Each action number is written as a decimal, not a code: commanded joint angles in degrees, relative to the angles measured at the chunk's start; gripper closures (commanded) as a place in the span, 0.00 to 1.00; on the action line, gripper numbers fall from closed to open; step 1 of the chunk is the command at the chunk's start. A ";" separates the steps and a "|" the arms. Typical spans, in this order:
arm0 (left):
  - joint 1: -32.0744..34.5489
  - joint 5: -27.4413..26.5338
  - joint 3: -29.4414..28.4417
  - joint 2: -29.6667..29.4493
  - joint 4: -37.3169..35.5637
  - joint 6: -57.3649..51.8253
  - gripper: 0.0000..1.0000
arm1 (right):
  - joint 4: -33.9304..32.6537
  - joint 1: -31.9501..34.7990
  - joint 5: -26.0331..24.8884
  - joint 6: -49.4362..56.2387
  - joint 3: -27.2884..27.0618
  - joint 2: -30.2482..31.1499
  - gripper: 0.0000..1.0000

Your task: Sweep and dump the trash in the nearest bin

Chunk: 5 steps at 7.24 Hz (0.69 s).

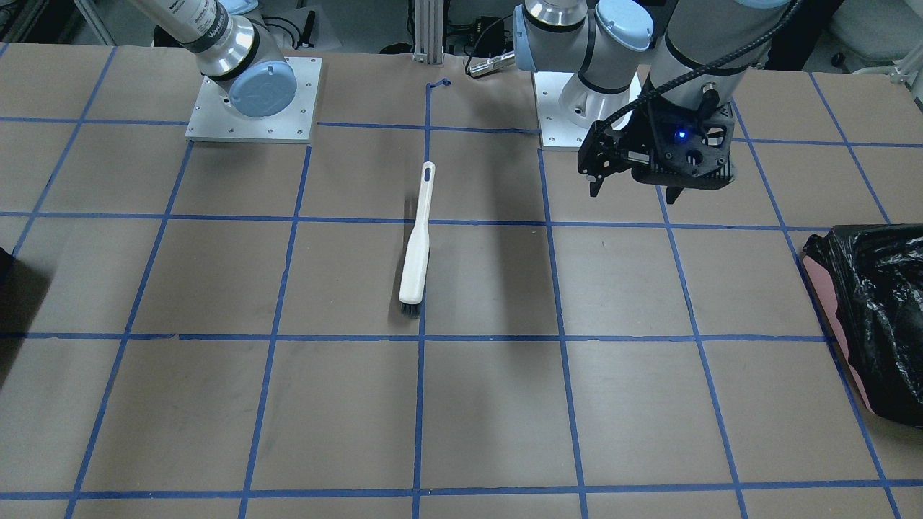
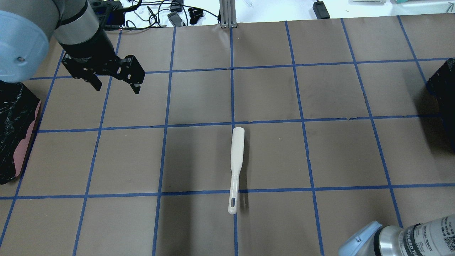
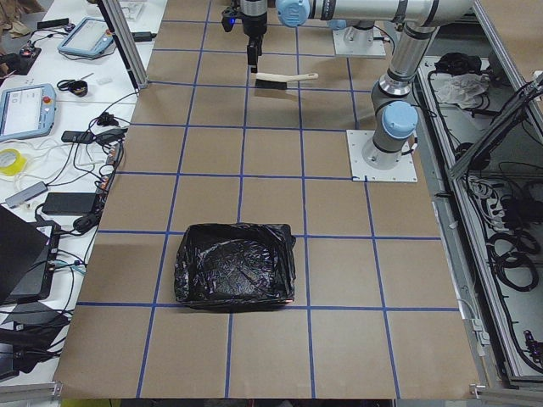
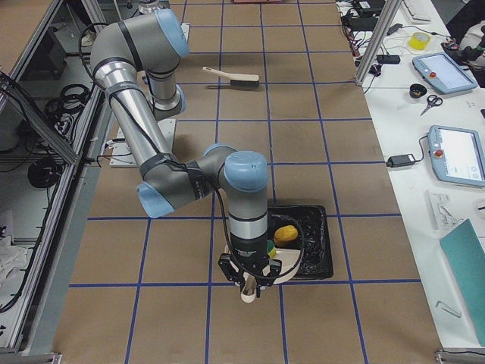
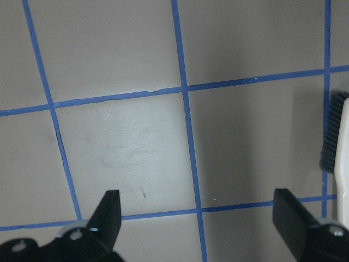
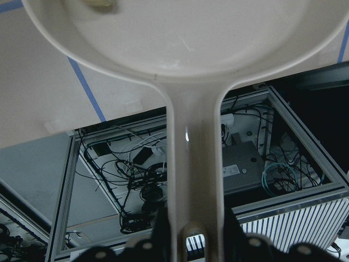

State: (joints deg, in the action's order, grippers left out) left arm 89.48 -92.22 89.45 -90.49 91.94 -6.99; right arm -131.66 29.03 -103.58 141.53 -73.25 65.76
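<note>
**A:** Where is the trash?

**B:** At the robot's right end of the table. An orange-brown lump (image 4: 286, 235) and a green scrap (image 4: 270, 245) show just past the right arm, over the black bin (image 4: 322, 254). I cannot tell whether they lie in the dustpan (image 6: 185, 49) or already in the bin. The wrist view shows a pale scrap (image 6: 98, 4) in the far part of the pan.

**A:** And what holds the pan?

**B:** The right gripper (image 6: 191, 243). Its jaws are clamped on the pan's handle, one on each side. The pan reaches out over the near rim of the bin.

**A:** What about the other arm?

**B:** The left gripper (image 2: 116, 89) hangs above the table (image 1: 216, 274) with its jaws spread wide and nothing between them. It is well to the left of the brush (image 2: 235, 160).

**A:** Where is the brush?

**B:** It lies flat near the middle of the table, along a blue tape line. Its bristle end points away from the robot and its handle toward it.

**A:** Is there anything else?

**B:** A pink bin (image 2: 14, 135) lined with a black bag sits at the left end of the table.
</note>
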 commanded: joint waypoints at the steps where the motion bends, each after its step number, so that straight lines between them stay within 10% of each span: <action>1: -1.23 1.43 0.55 0.40 0.61 -0.57 0.00 | -1.41 3.29 -4.66 0.15 -0.14 2.34 1.00; 5: -3.87 1.25 0.02 0.75 0.69 -3.82 0.00 | -5.77 4.80 -6.55 3.29 -2.60 4.10 1.00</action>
State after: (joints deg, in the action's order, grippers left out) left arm 85.91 -91.03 89.57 -89.79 92.72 -10.67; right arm -135.01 33.67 -109.86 142.74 -75.46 68.96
